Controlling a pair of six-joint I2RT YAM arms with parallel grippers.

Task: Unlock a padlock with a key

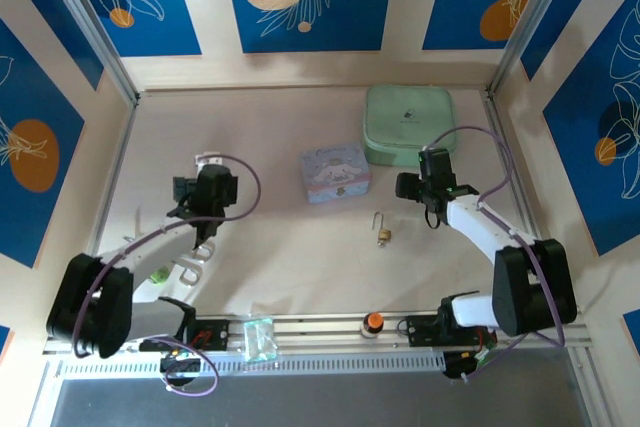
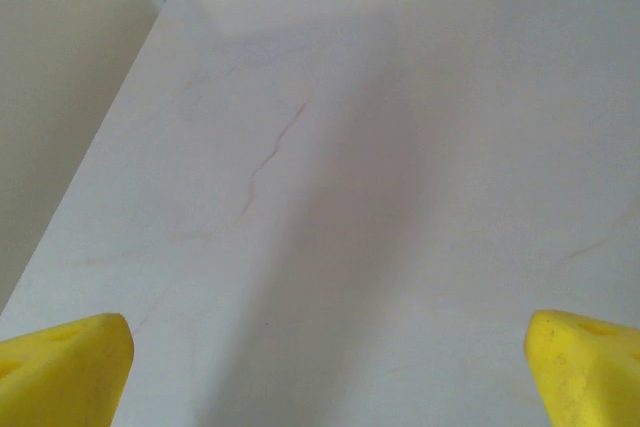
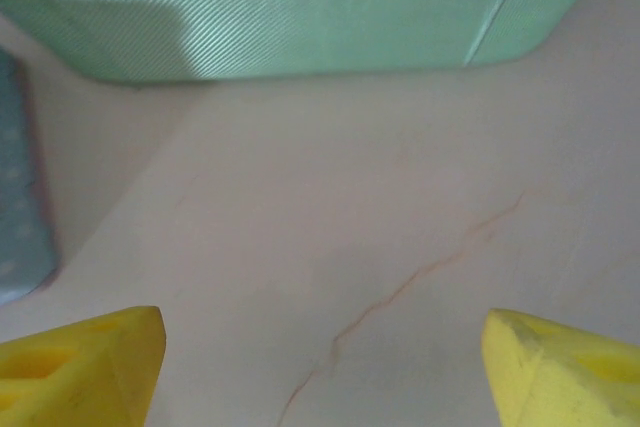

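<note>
Looking from the left, I saw my left gripper (image 2: 328,332) with its yellow fingers (image 2: 60,362) spread wide and nothing between them, just bare table (image 2: 350,147) under it. Further right sat the blue tin (image 1: 336,173). Just past it, and a bit nearer to me, the padlock (image 1: 384,235) lay flat on the table by itself, between the two arms and closer to the right one. Its thin silver loop (image 1: 379,219) pointed away from me. The key was too tiny for me to pick out. On the right, my right gripper (image 3: 322,327) also had its fingers spread wide, holding nothing, near the green case (image 3: 280,7).

I thought the padlock would be small, hard and a bit heavy for its size. Its metal looked smooth, so it could slip or spin if I pinched it badly. I guessed the best place to grab was the flat sides of the yellow body, leaving the loop and the keyhole end free. The key, I thought, would be thin and light, and hard to lift off the flat table.
</note>
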